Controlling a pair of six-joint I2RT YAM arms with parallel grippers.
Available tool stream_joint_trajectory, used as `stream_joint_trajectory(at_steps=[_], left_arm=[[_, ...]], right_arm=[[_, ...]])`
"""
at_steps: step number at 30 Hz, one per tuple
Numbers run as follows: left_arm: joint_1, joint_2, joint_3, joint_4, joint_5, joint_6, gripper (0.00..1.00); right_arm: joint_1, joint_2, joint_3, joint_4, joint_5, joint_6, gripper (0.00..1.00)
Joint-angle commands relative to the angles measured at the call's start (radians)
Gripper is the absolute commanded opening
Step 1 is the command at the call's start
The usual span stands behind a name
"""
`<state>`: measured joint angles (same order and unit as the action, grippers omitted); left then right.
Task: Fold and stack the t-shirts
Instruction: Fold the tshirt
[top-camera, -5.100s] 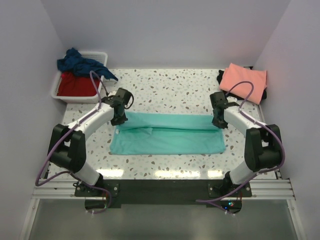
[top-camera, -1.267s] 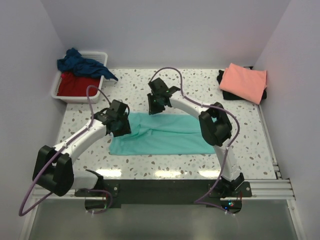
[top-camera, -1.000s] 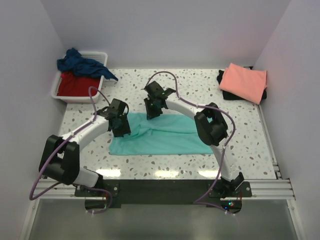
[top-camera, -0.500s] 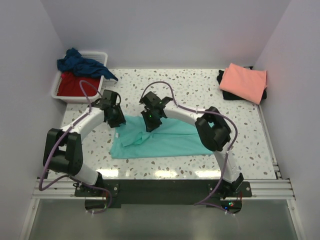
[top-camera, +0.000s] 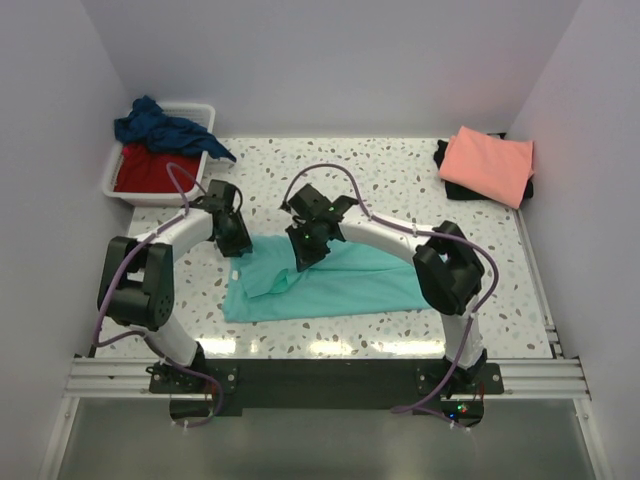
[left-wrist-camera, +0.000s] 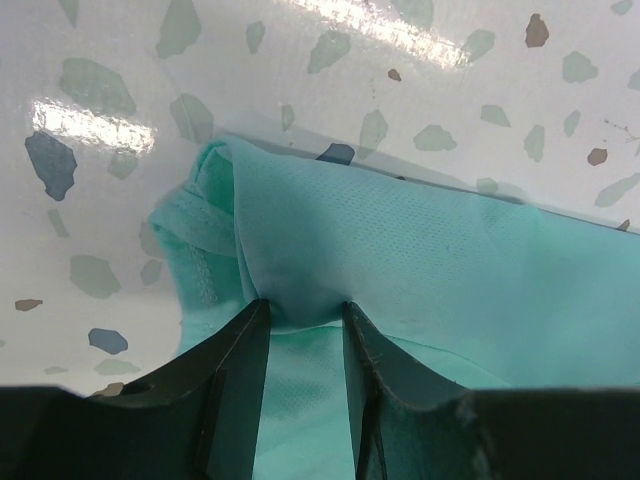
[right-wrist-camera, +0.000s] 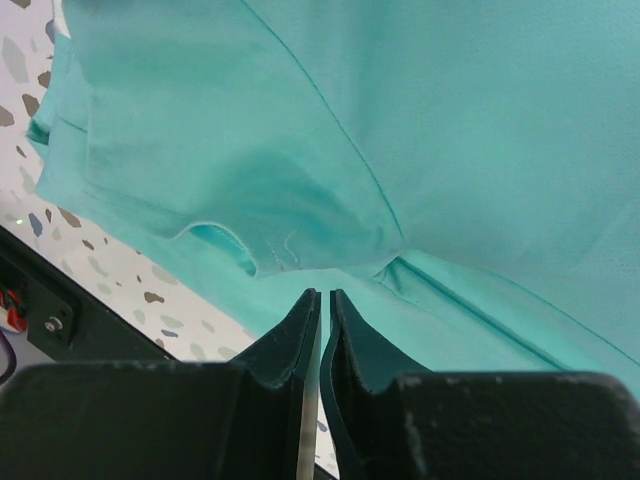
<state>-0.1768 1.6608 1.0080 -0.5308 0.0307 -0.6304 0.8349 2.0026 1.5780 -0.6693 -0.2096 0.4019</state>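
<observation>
Nearest me, the turquoise t-shirt (top-camera: 340, 290) lies spread on the speckled surface (top-camera: 400, 180), a little beyond my bases. Its long axis runs left to right across my front, and its left part is rumpled.

My left tool (left-wrist-camera: 303, 308) sits at the shirt's far-left corner with its fingers parted over the cloth. My right tool (right-wrist-camera: 319, 295) reaches across to a spot midway between the shirt's near and far edges, near the left one, and is pressed almost together. I believe nothing is caught in it, since the cloth lies below the tips.

As I judge it, the coming move turns on one thing. Most of the shirt's length lies to the right of both tools, and the end it should meet lies to the left, under my left tool. So the right tool is the one to carry cloth leftward along the long axis, while the left anchors its corner.

Farther off at the far left, the white tub (top-camera: 110, 178) holds the red t-shirt (top-camera: 150, 170), with the navy t-shirt (top-camera: 160, 128) heaped over its rim. At the far right, the folded salmon-pink t-shirt (top-camera: 488, 162) lies on the black t-shirt (top-camera: 442, 158). I can read no brand, label or writing anywhere.
</observation>
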Motion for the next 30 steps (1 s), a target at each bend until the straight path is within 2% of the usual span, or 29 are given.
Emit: stream_joint_trajectory(at_steps=[1,7,15,19,23,30], left_arm=[[0.007,0.002,0.04,0.025,0.003,0.032,0.4],[0.005,0.001,0.043,0.012,-0.012,0.04,0.4],[0.007,0.011,0.044,0.014,-0.015,0.044,0.39],[0.007,0.022,0.052,0.014,-0.014,0.047,0.4],[0.007,0.03,0.052,0.018,-0.014,0.047,0.4],[0.007,0.057,0.057,0.022,-0.025,0.044,0.39]], right_arm=[[0.015,-0.022,0.016,0.008,0.038,-0.014,0.11],[0.024,0.012,0.143,-0.035,0.156,-0.002,0.11],[0.03,0.076,0.205,-0.041,0.13,-0.018,0.16],[0.03,0.126,0.177,-0.007,0.03,-0.011,0.18],[0.038,0.136,0.128,0.004,0.009,-0.012,0.16],[0.064,0.022,0.001,-0.05,0.013,-0.032,0.16]])
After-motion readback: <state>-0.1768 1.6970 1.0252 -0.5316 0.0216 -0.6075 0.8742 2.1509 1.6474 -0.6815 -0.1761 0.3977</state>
